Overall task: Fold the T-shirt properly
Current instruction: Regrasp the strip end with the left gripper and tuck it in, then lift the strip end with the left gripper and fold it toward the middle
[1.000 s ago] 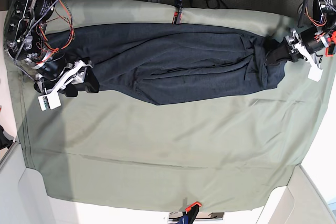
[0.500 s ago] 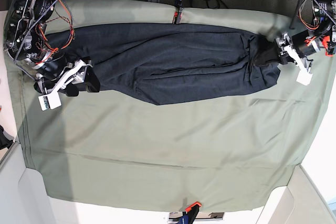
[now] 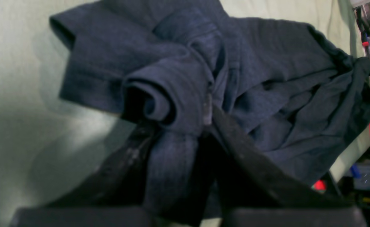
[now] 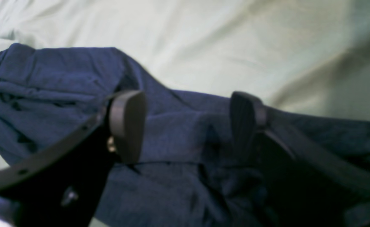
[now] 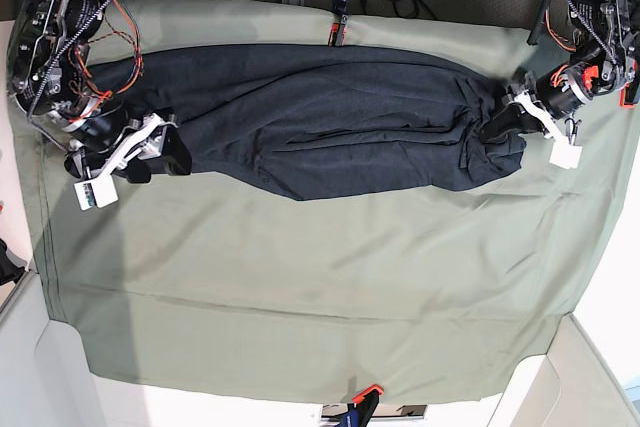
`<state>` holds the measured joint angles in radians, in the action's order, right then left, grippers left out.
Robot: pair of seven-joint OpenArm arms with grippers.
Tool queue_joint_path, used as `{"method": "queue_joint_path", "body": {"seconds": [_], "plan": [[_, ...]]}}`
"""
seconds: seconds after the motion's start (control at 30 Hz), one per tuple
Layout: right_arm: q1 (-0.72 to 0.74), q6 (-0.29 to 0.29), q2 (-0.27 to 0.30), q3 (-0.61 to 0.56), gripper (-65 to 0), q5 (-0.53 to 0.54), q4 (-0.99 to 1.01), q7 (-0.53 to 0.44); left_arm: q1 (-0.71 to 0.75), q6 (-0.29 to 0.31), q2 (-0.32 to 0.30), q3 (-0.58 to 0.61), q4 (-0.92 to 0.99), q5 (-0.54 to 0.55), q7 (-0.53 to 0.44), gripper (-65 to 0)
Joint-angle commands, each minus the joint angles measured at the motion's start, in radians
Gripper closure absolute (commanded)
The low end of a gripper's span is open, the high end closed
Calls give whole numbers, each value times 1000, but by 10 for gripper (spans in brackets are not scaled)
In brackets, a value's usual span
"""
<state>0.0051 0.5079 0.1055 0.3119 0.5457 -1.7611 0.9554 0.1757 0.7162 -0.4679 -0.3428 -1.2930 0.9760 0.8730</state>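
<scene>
Sage-green cloth sheet (image 5: 300,277) covers my whole work surface. At base view's left I see my right gripper (image 5: 150,150) with jaws spread wide, fabric lying between them, not pinched. T-shirt (image 5: 320,117) stretches across the sheet's upper part, bunched lengthwise. At its right end my left gripper (image 5: 510,117) is clamped tight on a rolled wad of fabric.

Even, bright overhead light in the base view; both wrist views are dim, soft and blurred up close.
</scene>
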Motion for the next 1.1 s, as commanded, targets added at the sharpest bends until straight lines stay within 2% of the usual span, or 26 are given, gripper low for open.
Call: {"method": "queue_joint_path", "body": {"seconds": [0.0, 0.07, 0.23, 0.33, 0.57, 0.7, 0.8, 0.93, 1.07], "plan": [[14, 1, 8, 2, -414, 19, -15, -20, -5, -18, -19, -10, -6, -62, 24, 0], [13, 1, 8, 2, -414, 19, -15, -19, -5, -18, -35, -49, -11, -60, 19, 0], [13, 1, 8, 2, -414, 19, -15, -19, -4, -18, -64, -241, -51, -50, 19, 0], [14, 1, 8, 2, -414, 19, -15, -19, -5, -18, -110, -280, -56, -35, 15, 0], [14, 1, 8, 2, -414, 20, -15, -20, -9, -18, -153, -279, -56, -29, 6, 0], [13, 1, 8, 2, -414, 19, -15, -19, -2, -18, -145, -279, -112, 73, 55, 0], [10, 1, 8, 2, -414, 19, -15, -20, 23, -18, -124, -276, -243, 109, 96, 0], [11, 1, 8, 2, -414, 19, -15, -27, 77, -18, -84, -211, -499, 61, 96, 0], [11, 2, 8, 2, -414, 19, -15, -36, 108, -18, -76, -33, -706, -69, 80, 0]]}}
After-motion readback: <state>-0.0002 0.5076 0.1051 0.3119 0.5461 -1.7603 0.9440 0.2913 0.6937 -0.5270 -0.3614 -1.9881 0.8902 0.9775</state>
